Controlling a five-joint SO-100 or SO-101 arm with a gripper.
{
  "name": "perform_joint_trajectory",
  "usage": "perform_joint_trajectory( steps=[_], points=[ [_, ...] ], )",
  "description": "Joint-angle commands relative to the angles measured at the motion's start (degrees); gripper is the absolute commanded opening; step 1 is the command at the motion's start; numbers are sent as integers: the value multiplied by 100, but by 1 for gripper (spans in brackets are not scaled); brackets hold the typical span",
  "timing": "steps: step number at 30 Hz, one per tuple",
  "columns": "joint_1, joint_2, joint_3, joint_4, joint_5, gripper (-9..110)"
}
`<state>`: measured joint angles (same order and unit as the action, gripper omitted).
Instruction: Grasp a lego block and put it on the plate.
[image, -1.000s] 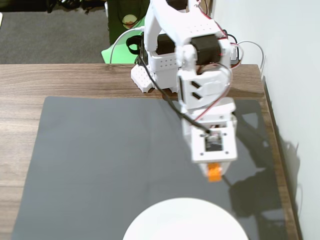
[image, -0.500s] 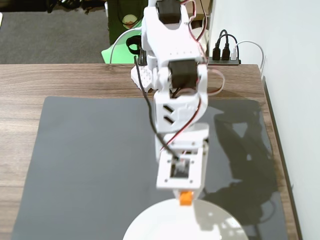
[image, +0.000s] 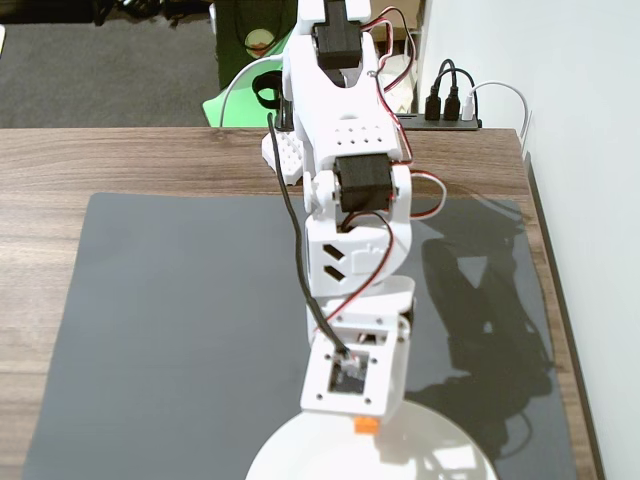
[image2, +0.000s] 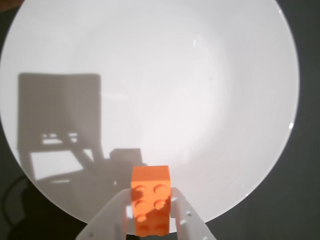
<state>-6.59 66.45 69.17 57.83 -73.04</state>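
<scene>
Wooden counter (image: 150, 160) carries a dark grey mat (image: 180, 320). White arm (image: 350, 200) reaches from the far edge toward the near edge in the fixed view. White plate (image2: 165, 75) sits on the mat at the bottom of the fixed view; it fills most of the wrist view. Gripper (image2: 150, 212) is closed on the lego block (image2: 150, 200), studs facing the wrist camera. Block held above the plate's far part, its shadow cast on the plate.
</scene>
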Motion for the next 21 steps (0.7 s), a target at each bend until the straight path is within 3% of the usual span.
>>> perform_joint_trajectory(
  steps=[1,12,21],
  points=[
    [-26,44,-281,-9,44,14],
    [-44,176,-193,53,176,14],
    [-158,1143,694,176,888,14]
  ],
)
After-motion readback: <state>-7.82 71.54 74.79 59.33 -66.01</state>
